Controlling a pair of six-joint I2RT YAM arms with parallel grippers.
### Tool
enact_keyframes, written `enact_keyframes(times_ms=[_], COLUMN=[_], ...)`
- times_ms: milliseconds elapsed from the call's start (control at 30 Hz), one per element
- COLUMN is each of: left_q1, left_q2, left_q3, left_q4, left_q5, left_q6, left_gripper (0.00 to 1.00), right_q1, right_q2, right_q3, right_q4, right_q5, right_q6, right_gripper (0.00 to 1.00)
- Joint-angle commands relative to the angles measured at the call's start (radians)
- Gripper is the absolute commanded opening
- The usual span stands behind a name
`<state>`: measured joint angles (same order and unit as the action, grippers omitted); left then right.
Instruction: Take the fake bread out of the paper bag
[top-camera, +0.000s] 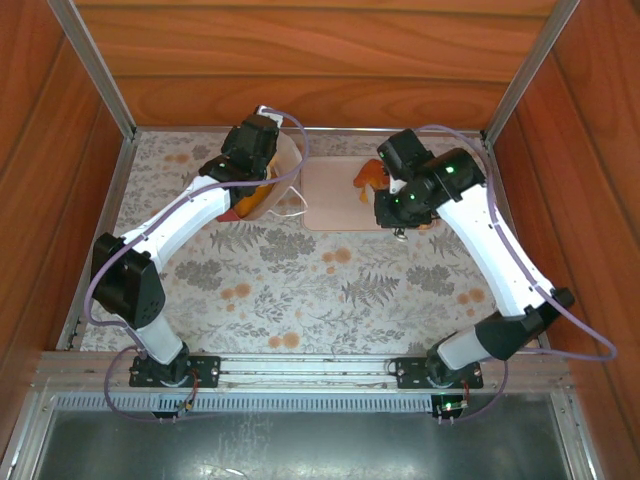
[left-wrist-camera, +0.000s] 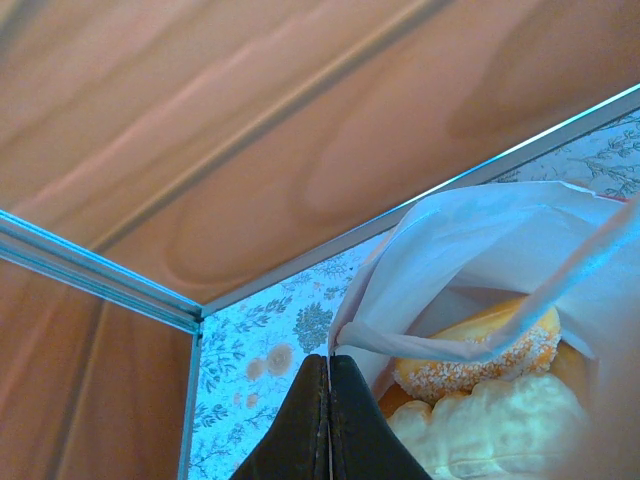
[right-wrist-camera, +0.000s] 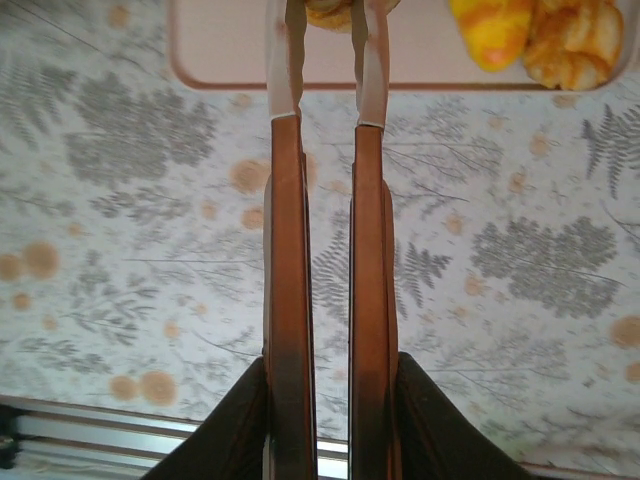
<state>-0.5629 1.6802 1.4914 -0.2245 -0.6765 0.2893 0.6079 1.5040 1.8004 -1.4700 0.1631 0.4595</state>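
The white paper bag stands at the back left with its mouth held wide. My left gripper is shut on the bag's rim. Inside the bag lie fake bread pieces: a sesame-speckled roll and a pale knobbly one. My right gripper is shut on the two brown handles of the tongs. The tongs' metal tips reach over the pink tray, with a golden piece between them. Two more pastries lie on the tray.
Wooden walls and aluminium rails close in the floral table at the back and both sides. The bag and tray sit side by side at the back. The right gripper hangs over the tray's front edge.
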Motion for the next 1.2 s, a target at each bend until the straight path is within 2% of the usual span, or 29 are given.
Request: enact_keyframes(times_ms=[0,233,633,933,1167], left_q1=[0.009,0.009,0.023,0.042,0.049], left_q2=[-0.040,-0.033,-0.070,-0.130,-0.152], left_q3=[0.009,0.013,-0.034,-0.093,-0.118], left_q4=[0.014,0.014,0.037,0.071,0.073], left_q5=[-0.021,-0.043,-0.065,-0.058,-0.058], left_q6=[-0.016,-0.007,0.011,0.013,0.011], left_gripper=[0.00,0.00,0.00,0.00,0.00], right_q1=[0.003,0.016,0.030,0.045,0.064], right_q2=[0.033,0.151,0.425,0.568,0.618], right_q3=[0.048,0.099,0.310,0.419,0.440], right_q4=[-0.058,-0.105,-0.198,-0.241,-0.242], right_q5=[0.080,0.161,0.238,0.260,0.241], right_q6=[-0.036,-0.060,-0.107,-0.118,-0.117], right_gripper=[0.13,0.15,0.19,0.24,0.27])
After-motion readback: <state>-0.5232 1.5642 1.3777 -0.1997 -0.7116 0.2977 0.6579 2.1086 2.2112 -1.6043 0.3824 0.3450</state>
